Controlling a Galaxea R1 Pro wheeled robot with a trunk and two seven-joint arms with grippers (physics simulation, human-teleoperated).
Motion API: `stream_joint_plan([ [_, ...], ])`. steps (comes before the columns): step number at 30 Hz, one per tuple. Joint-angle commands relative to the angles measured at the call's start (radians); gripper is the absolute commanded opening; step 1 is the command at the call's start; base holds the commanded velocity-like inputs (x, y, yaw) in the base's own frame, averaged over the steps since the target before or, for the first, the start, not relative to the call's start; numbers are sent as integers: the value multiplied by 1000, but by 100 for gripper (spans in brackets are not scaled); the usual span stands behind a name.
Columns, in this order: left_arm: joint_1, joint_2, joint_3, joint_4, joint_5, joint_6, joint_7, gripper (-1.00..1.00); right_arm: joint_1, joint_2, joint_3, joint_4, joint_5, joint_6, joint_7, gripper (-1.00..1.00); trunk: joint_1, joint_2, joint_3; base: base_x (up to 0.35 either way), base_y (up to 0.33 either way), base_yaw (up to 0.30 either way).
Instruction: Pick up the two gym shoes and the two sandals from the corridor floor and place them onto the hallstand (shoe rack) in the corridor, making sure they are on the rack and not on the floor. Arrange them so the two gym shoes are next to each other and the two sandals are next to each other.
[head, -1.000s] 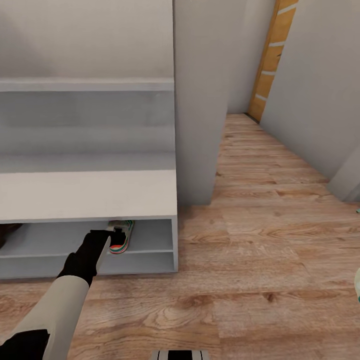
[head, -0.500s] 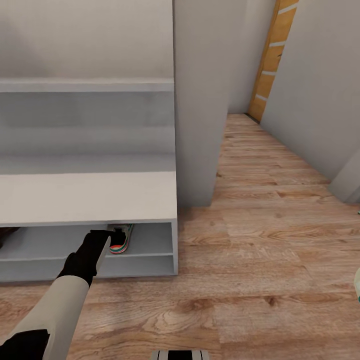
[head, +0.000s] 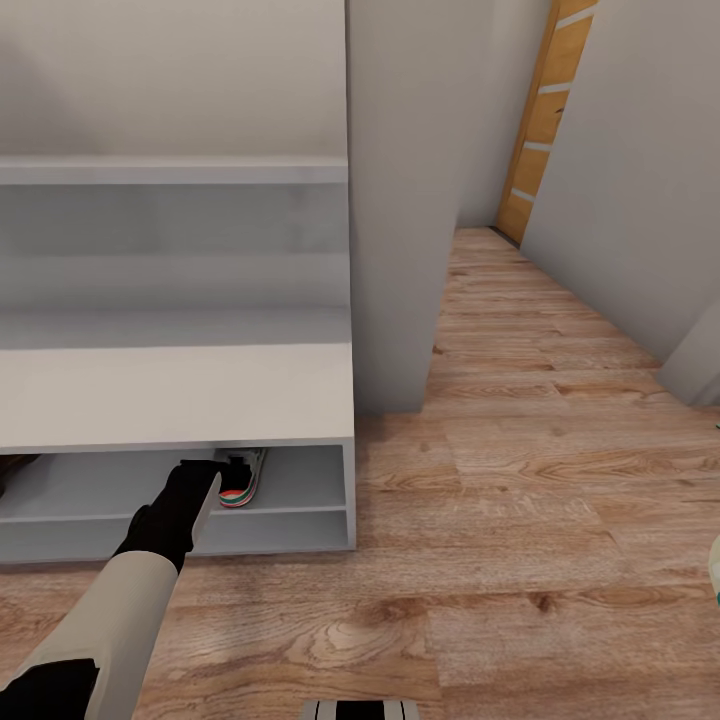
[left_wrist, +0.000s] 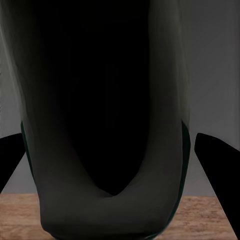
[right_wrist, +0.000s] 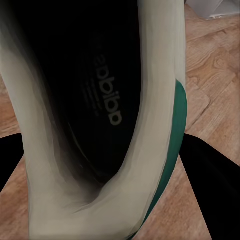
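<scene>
One gym shoe (head: 243, 482) lies on the upper of the two low shelves of the light-grey hallstand (head: 170, 390), heel toward me. My left gripper (head: 226, 465) reaches in under the bench top and is open around it. The left wrist view looks into that gym shoe (left_wrist: 105, 125), a black finger (left_wrist: 217, 155) on each side. Up close in the right wrist view, a second gym shoe (right_wrist: 100, 100) sits above the corridor floor (head: 520, 500), and my right gripper (right_wrist: 105, 147) is shut on it. A sliver of this shoe (head: 715, 570) shows at the right edge. A dark-brown shape (head: 15, 468), possibly a sandal, lies on the same shelf at the far left.
A grey wall pillar (head: 395, 200) stands right beside the hallstand. The plank floor runs on past it toward an orange door (head: 540, 120). A grey wall (head: 620, 200) bounds the corridor on the right. My base (head: 360, 710) shows at the bottom edge.
The view has shifted very slightly. My left gripper and the gym shoe on the shelf stay almost where they were.
</scene>
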Motion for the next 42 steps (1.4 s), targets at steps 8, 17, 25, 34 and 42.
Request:
stream_joint_plan([
  [8, -1, -1, 4, 9, -7, 5, -4, 100, -1, 0, -4, 1, 10, -2, -5, -100, 0, 0, -1, 0, 0, 0],
  [17, 0, 3, 8, -3, -5, 3, -3, 100, -1, 0, -4, 1, 10, -2, -5, -100, 0, 0, -1, 0, 0, 0],
  [25, 0, 3, 6, -4, -5, 3, -3, 100, -1, 0, -4, 1, 10, -2, -5, -100, 0, 0, -1, -5, 0, 0],
  [34, 0, 3, 4, -4, -4, 2, -3, 100, -1, 0, -3, 1, 10, -6, -5, -100, 0, 0, -1, -268, 0, 0],
  [42, 0, 3, 4, -4, -5, 1, -4, 100, -1, 0, -4, 1, 10, -6, -5, -100, 0, 0, -1, -333, 0, 0],
])
